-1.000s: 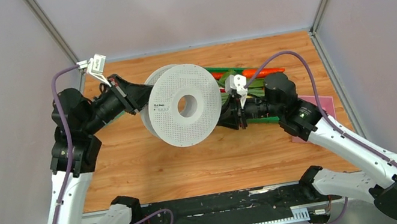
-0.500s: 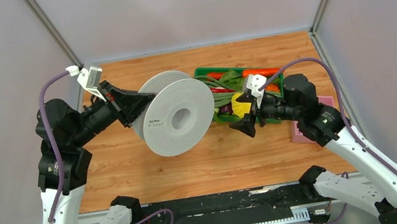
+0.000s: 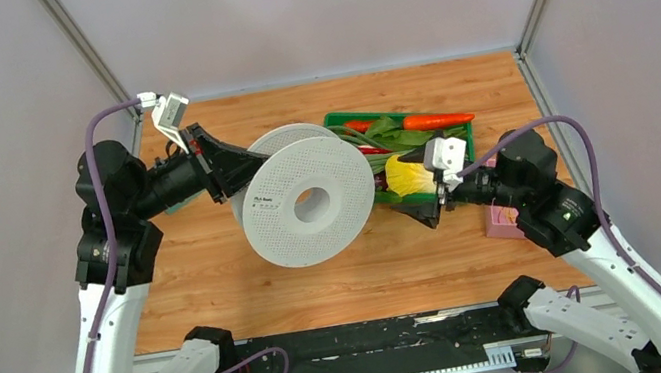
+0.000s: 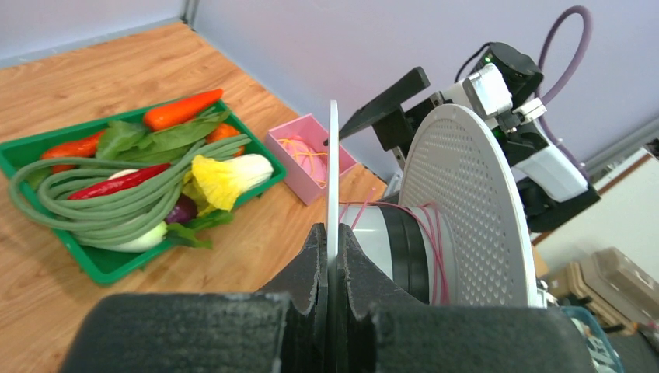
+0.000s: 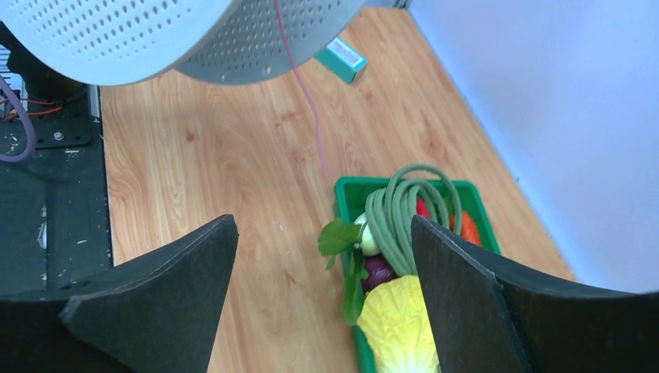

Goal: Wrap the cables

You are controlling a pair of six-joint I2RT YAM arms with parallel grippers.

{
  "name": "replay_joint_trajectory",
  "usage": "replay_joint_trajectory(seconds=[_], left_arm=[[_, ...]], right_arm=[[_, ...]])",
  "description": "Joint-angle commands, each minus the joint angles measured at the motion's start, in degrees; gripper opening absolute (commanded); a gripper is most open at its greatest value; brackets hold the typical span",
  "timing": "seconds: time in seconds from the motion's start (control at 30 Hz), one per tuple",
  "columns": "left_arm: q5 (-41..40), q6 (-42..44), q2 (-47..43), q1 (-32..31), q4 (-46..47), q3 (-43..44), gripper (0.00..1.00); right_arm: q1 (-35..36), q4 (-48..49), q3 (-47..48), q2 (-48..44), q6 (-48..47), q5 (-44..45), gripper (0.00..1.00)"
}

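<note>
Noting we've just spread the right gripper (image 5: 320, 225) wide and pulled it back from the spool (image 3: 340, 207), which the left gripper (image 4: 332, 233) stays pinched on by its rim; the pink cable (image 5: 309, 105) dangles loose ahead of the right gripper, so we likely re-grab next.

The wooden table (image 3: 221, 286) bears a green vegetable tray (image 4: 105, 270), pink box (image 4: 299, 175) and teal box (image 5: 342, 58).

Grey perforated spool (image 3: 350, 205) tilted aloft; pink cable (image 4: 432, 241) round hub

Spool (image 3: 344, 217) looks matt perforated plastic, table (image 3: 223, 296) wood-grain.
</note>
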Motion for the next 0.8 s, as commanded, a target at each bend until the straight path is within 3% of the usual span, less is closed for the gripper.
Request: replay_joint_trajectory(seconds=[0.0, 0.37, 0.77], left_arm=[[5.6, -4.9, -0.7, 0.3, 6.7, 2.3, 0.0], [6.4, -6.2, -0.7, 0.3, 6.9, 1.8, 0.0], [4.9, -7.6, -0.4, 0.3, 8.8, 0.5, 0.0]], right_arm=[[0.0, 7.1, 1.4, 0.8, -5.2, -5.0, 0.85], [2.2, 7.3, 4.1, 4.2, -8.1, -8.5, 0.54], [3.8, 4.9, 3.8, 3.8, -9.4, -7.8, 0.4]])
